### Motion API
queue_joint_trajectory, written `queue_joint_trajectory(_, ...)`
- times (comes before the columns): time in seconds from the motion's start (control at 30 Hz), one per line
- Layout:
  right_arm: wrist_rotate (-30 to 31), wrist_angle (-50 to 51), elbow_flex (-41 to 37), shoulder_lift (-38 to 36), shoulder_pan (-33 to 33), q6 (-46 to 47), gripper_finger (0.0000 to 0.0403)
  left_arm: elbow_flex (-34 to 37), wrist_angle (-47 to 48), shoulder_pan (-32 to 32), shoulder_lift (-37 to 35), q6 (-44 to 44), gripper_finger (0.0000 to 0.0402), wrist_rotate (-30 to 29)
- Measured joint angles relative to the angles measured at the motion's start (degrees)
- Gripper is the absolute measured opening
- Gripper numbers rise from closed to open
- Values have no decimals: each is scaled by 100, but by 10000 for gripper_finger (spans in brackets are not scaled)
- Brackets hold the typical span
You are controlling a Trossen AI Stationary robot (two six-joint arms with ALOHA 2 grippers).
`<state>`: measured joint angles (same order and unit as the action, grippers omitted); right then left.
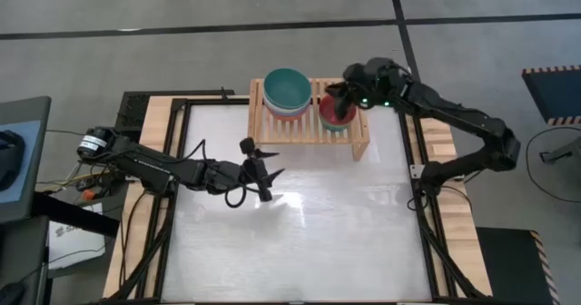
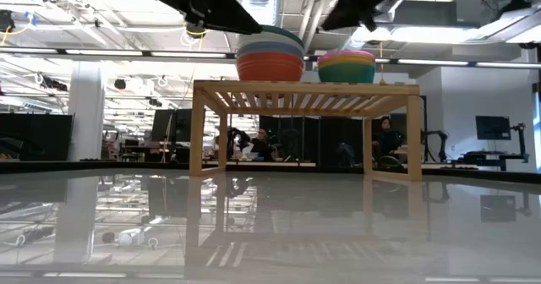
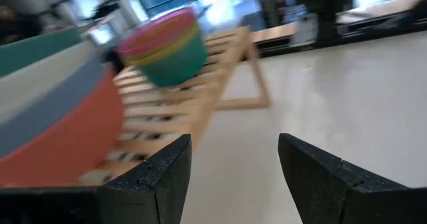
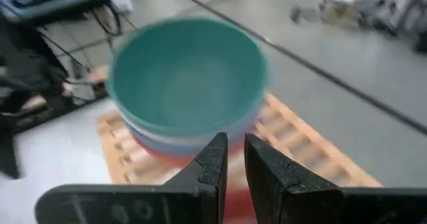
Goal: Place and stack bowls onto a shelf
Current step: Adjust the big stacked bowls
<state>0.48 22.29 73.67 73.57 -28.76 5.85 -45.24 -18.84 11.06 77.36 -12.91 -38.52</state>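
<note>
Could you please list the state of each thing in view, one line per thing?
Left bowl stack: on the shelf, teal green bowl on top.
Right bowl stack: on the shelf, under the right gripper.
Shelf: upright on the table.
Left gripper: open, empty.
Right gripper: nearly shut, above the shelf.

The right claw (image 1: 340, 101) covers part of the second bowl stack (image 1: 336, 114) from above, but its top bowl's red colour can be told there. In the left wrist view the nearer stack (image 3: 53, 111) is blurred and cut off by the edge. People behind the shelf (image 2: 304, 94) are too small to make out.
</note>
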Motion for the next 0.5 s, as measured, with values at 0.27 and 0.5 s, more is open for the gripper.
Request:
queue_joint_trajectory(0.27,-23,-2180,4,636,444,-337,74,5,471,181,-578,258,210,-808)
queue_joint_trajectory(0.5,-878,-3399,7,1476,433,-289,74,5,1561,311,-1096,966,210,-1508)
